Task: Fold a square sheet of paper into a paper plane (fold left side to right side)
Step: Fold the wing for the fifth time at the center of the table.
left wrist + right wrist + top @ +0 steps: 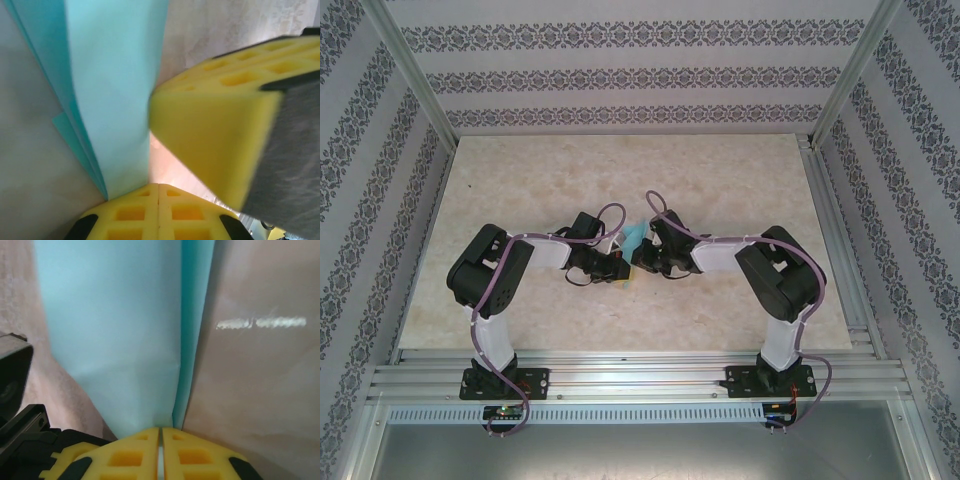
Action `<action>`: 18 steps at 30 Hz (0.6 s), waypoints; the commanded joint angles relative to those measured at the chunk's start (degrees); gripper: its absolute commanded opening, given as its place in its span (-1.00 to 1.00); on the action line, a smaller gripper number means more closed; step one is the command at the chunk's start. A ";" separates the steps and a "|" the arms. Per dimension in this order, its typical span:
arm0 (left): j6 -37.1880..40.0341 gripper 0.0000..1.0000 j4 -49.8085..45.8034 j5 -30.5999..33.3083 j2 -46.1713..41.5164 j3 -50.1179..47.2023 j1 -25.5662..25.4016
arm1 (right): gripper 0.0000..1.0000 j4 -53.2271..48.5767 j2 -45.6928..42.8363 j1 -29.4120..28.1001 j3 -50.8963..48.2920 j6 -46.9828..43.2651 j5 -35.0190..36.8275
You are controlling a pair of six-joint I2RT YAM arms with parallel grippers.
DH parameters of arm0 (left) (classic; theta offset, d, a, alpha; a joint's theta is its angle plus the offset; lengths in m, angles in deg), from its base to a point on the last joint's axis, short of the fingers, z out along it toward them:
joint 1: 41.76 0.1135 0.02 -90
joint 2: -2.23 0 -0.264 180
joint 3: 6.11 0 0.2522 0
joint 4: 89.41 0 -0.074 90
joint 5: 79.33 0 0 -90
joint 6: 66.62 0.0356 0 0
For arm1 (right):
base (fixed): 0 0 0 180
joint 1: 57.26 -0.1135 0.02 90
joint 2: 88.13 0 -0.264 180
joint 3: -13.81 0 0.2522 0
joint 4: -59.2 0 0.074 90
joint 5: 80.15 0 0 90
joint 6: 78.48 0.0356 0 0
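Left jaws clenched on paper plane (115,100) | right jaws slightly open near it | arms (535,248) bent inward

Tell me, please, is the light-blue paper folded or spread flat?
Folded. The paper shows several stacked layers fanning from the left gripper, and the right wrist view shows a doubled edge.

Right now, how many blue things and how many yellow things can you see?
Blue: 1, the folded paper
Yellow: 2, the left claw and the right claw
Total: 3
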 commanded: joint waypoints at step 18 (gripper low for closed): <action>4.04 -1.00 -5.86 5.51 3.91 -0.70 -3.11 | -0.23 -20.91 2.65 10.45 22.18 -29.54 -11.87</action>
